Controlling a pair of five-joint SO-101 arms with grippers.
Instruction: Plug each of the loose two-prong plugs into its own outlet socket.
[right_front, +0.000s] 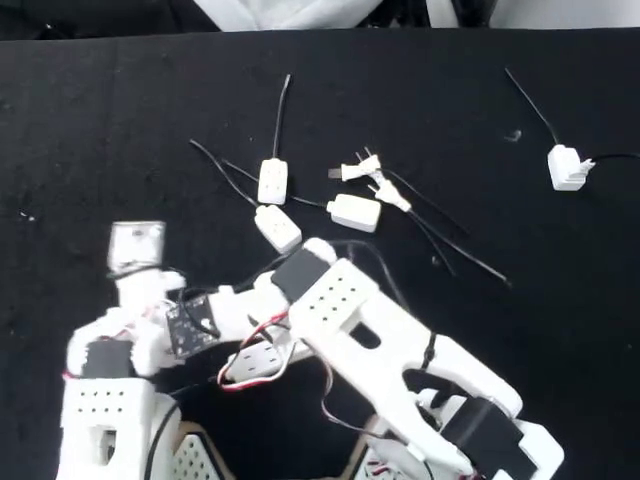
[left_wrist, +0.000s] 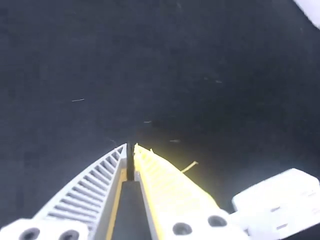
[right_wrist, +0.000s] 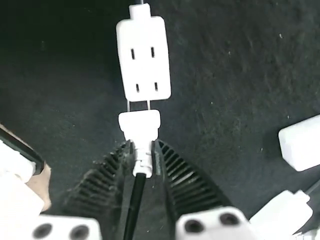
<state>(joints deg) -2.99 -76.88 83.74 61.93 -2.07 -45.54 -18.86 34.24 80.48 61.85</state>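
Holding plug (right_wrist: 139, 124) mid-frame in clamped right gripper (right_wrist: 142, 147), prongs against end of outlet socket (right_wrist: 143, 52) at upper centre; left gripper (left_wrist: 130, 148) closed on nothing, lower centre. Risk of shoving the loose outlet socket away with prongs off the slots.

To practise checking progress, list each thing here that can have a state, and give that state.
right end effector, shut on the held plug
held plug, prongs at the socket's end, part of them showing, not fully seated
socket, face slots empty
left end effector, shut, empty
first loose plug, lying unplugged
second loose plug, lying unplugged
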